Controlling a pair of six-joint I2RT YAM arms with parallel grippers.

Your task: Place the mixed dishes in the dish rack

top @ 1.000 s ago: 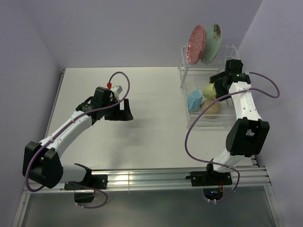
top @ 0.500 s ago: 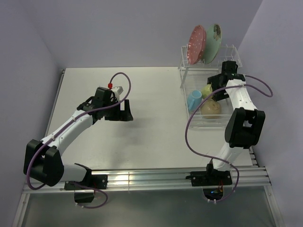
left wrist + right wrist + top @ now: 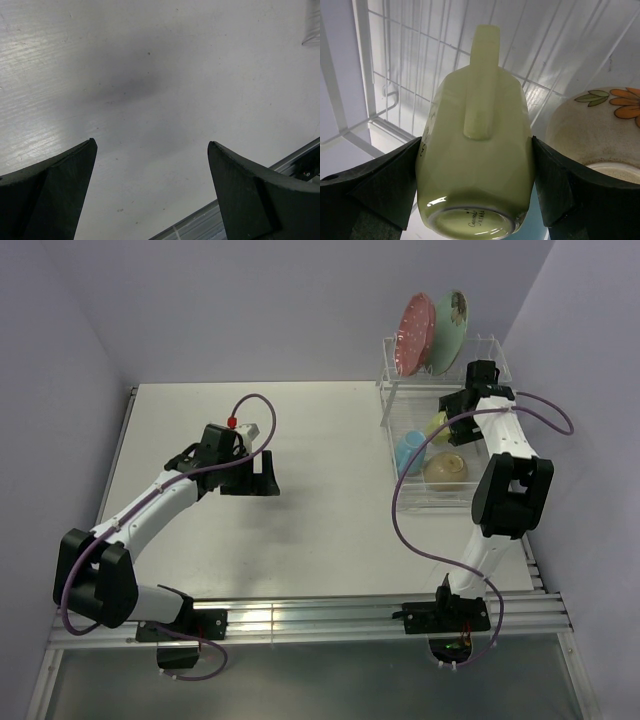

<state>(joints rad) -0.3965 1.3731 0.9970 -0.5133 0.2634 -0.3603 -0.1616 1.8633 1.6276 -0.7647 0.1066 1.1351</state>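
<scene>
Top view: left gripper (image 3: 262, 478) is hovering over the tabletop (image 3: 320, 440), well apart from the dish rack (image 3: 392, 390). Pink white-dotted plate (image 3: 416, 335) and mint-green flowered plate (image 3: 452, 330) are standing on edge in the raised holder. Blue mug (image 3: 408, 452) and cream bowl (image 3: 446, 470) are lying in the lower basket. Right gripper (image 3: 447, 422) is reaching into the basket at the pale yellow-green mug (image 3: 438, 426).

Left wrist: jaws are standing spread wide, only tabletop showing between them.

Right wrist: jaws are pinching the pale yellow-green mug by its sides, base facing the camera, handle on top. Cream bowl is sitting just beside it.
</scene>
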